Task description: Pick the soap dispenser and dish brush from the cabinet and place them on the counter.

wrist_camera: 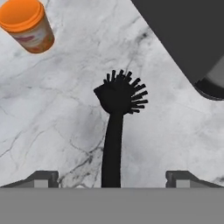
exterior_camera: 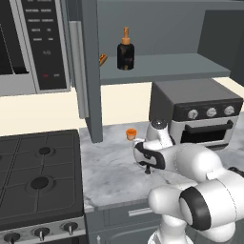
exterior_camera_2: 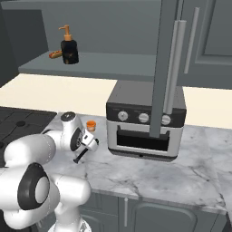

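While the dish brush (wrist_camera: 114, 127) is lying on the counter (wrist_camera: 65, 109), its bristled head is pointing away from the hand and its handle is running back between the two finger tips. Neither tip is touching the handle in the hand view; the gripper (wrist_camera: 112, 177) is standing wide apart, clamped on nothing. In the base views the brush is showing as a short dark stick poking out below the hand onto the marble, tilted, its lower end at the slab.

Up in the cabinet (exterior_camera: 90, 71), the soap dispenser (exterior_camera: 125, 51) is sitting upright on the grey inner shelf, well apart from the brush. A small orange-brown thing (exterior_camera: 102, 58) is lying on the shelf just beside the bottle; cannot tell what it is.

On the counter near the brush, an orange cup (wrist_camera: 27, 24) is standing, not touching it. A toaster oven (exterior_camera_2: 146, 122) is sitting on the marble on the other side of the hand. A black gas stove (exterior_camera: 38, 176) is adjoining the counter, with a microwave (exterior_camera: 33, 43) hanging above it.
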